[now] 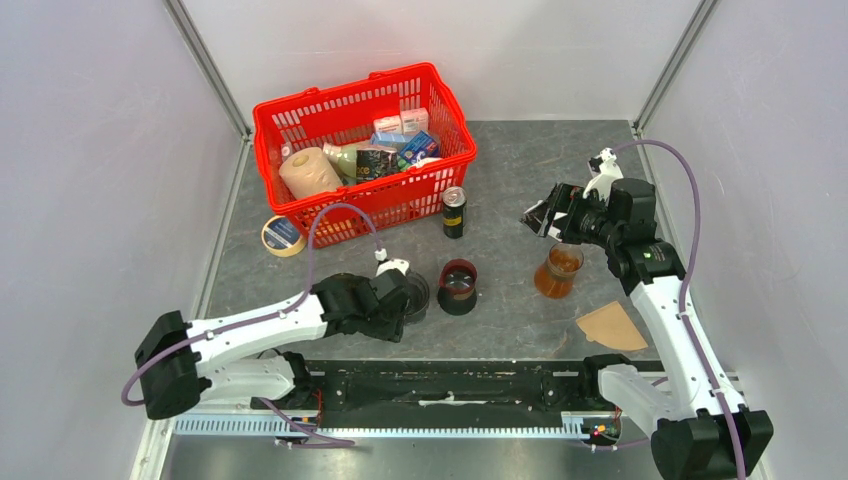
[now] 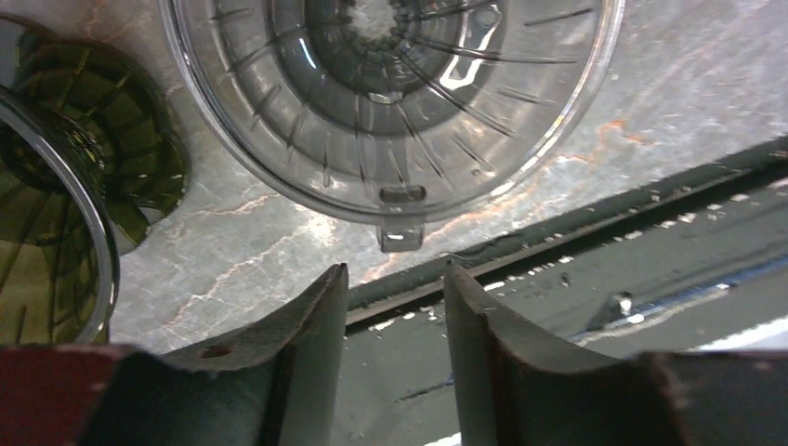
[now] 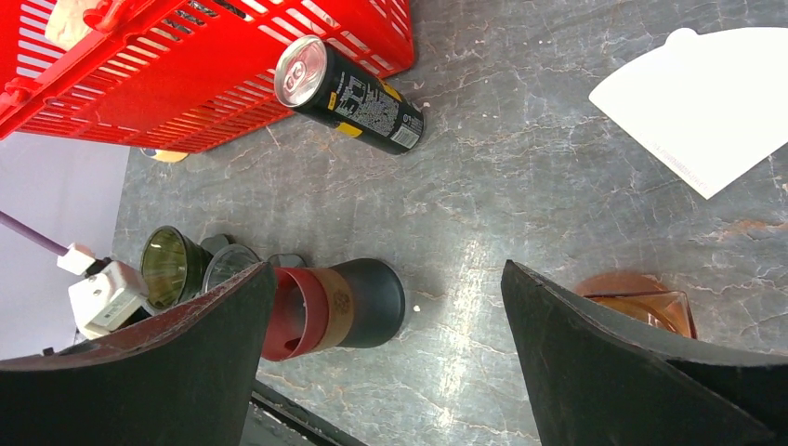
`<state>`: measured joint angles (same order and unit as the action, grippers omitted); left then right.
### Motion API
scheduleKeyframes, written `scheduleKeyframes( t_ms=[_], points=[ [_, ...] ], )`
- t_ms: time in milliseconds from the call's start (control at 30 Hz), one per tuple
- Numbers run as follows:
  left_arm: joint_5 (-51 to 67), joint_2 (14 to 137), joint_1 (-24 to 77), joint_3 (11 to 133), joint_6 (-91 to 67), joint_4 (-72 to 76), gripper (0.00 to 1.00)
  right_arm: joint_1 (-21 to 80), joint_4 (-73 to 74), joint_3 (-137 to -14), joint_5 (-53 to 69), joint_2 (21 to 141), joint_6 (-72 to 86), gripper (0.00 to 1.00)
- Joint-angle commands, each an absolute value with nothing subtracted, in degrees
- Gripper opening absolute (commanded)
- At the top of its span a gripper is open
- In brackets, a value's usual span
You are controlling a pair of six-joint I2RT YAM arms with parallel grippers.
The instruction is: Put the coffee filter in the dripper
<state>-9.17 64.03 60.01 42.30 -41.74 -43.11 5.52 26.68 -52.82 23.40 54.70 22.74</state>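
Observation:
A brown coffee filter (image 1: 612,327) lies flat at the near right of the table. A white filter (image 3: 706,102) lies flat in the right wrist view; the right arm hides it in the top view. A clear dripper (image 2: 398,93) sits just beyond my left gripper (image 2: 390,274), which is open and empty, low over the table's near edge. A green dripper (image 2: 56,186) stands beside it. A red-and-black dripper (image 1: 458,285) and an amber glass dripper (image 1: 560,270) stand mid-table. My right gripper (image 3: 388,268) is wide open and empty, held high (image 1: 545,215).
A red basket (image 1: 300,115) of groceries stands at the back left. A black can (image 1: 453,210) stands in front of it, and a tape roll (image 1: 284,236) lies by its left corner. The black rail (image 1: 450,385) runs along the near edge.

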Motion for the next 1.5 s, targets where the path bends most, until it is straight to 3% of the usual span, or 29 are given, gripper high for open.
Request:
scheduleKeyframes(
  t_ms=[0,600,900,1133,1267,1367,1467],
  points=[
    [-18.29,67.12,62.23,43.91,-44.74,-41.35,0.48,5.69,26.48,-52.54,22.45,53.87,21.0,0.99],
    [-23.11,69.7,64.73,41.68,-42.02,-34.83,0.44,5.71,27.44,-52.38,19.87,51.23,19.08,0.99],
    [-26.0,70.65,64.69,41.95,-42.41,-34.98,0.37,5.71,27.69,-52.56,19.6,50.85,18.76,0.99],
    [-26.47,71.07,64.74,42.44,-41.67,-34.63,0.3,5.66,27.86,-52.65,19.6,50.78,18.67,0.99],
    [-26.37,70.22,64.73,42.8,-41.31,-34.63,0.19,5.68,27.95,-52.64,19.78,50.78,18.56,0.99],
    [-26.69,68.85,64.75,42.94,-41.32,-34.92,0.03,5.71,27.96,-52.65,19.78,50.8,18.63,0.99],
    [-27.31,67.04,64.74,43.14,-41.41,-35.54,0.02,5.64,28.0,-52.65,19.93,50.83,18.62,0.99]
  ],
)
